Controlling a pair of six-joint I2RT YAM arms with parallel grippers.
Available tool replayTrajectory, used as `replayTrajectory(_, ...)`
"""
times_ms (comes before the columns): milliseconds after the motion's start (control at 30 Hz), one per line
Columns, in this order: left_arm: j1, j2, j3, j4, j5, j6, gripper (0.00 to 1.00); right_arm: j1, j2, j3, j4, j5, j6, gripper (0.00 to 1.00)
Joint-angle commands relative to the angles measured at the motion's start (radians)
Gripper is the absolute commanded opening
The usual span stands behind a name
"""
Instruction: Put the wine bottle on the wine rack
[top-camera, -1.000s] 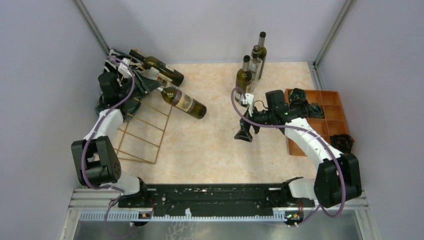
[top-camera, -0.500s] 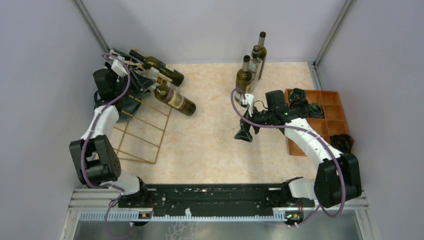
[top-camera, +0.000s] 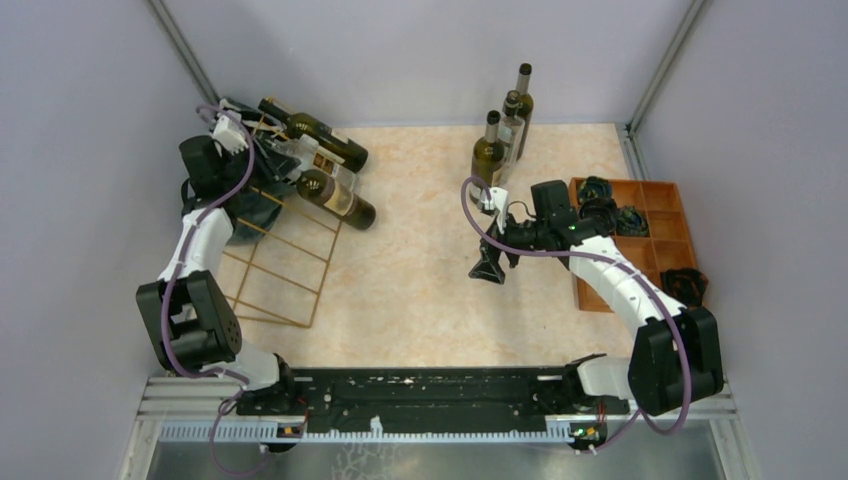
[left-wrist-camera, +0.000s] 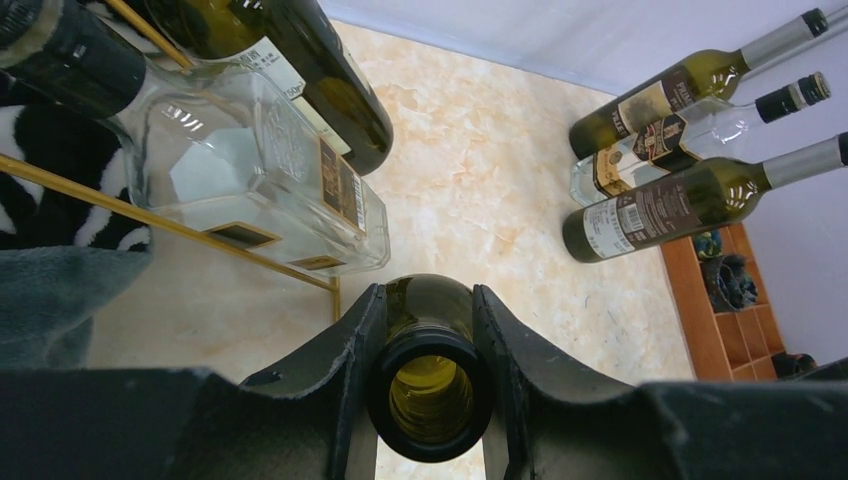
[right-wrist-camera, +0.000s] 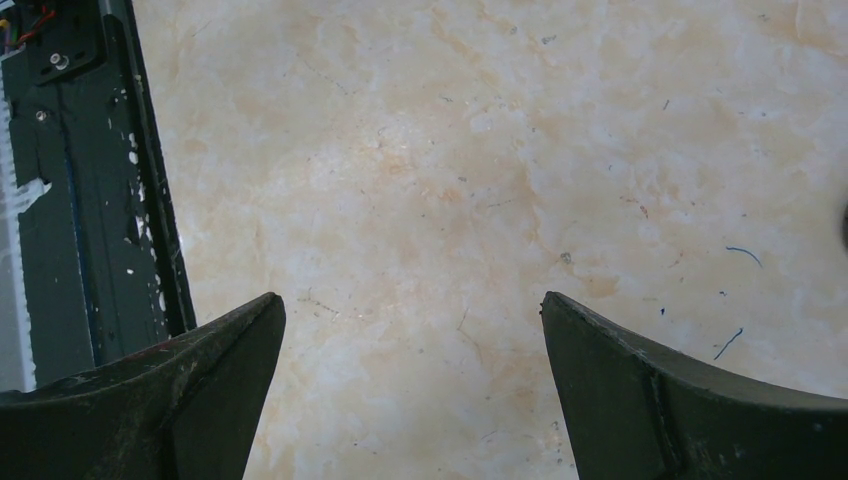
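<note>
My left gripper (top-camera: 282, 168) is shut on the neck of a dark green wine bottle (top-camera: 338, 199). The bottle lies slanted, its base pointing right and toward me, over the back right part of the gold wire wine rack (top-camera: 290, 255). In the left wrist view the fingers (left-wrist-camera: 350, 340) clamp the neck just behind the open mouth of the bottle (left-wrist-camera: 430, 305). A rack wire (left-wrist-camera: 150, 222) runs just ahead on the left. A clear square bottle (left-wrist-camera: 260, 170) and a dark bottle (left-wrist-camera: 310, 70) lie on the rack. My right gripper (top-camera: 488, 268) is open and empty over bare table (right-wrist-camera: 412, 305).
Three bottles (top-camera: 505, 130) stand at the back centre; they also show in the left wrist view (left-wrist-camera: 690, 150). An orange-brown compartment tray (top-camera: 660, 235) with dark objects sits at the right. A black-and-white cloth (top-camera: 255, 210) lies under the rack. Walls close the left, back and right sides.
My left arm has drawn the wine bottle back and to the left, toward the rack's upper end. The right arm has not moved.
</note>
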Motion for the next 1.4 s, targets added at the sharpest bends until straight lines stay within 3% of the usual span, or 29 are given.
replayTrajectory(0, 0.011, -0.021, 0.068, 0.031, -0.003, 0.004, 0.00, 0.007, -0.036, -0.003, 0.025, -0.009, -0.019, 0.98)
replayTrajectory(1033, 0.027, -0.099, 0.117, -0.050, -0.136, 0.086, 0.00, 0.012, -0.035, -0.007, 0.028, -0.008, -0.020, 0.99)
replayTrajectory(1367, 0.029, -0.044, 0.135, -0.064, -0.135, 0.091, 0.00, 0.013, -0.036, -0.007, 0.027, -0.004, -0.022, 0.98)
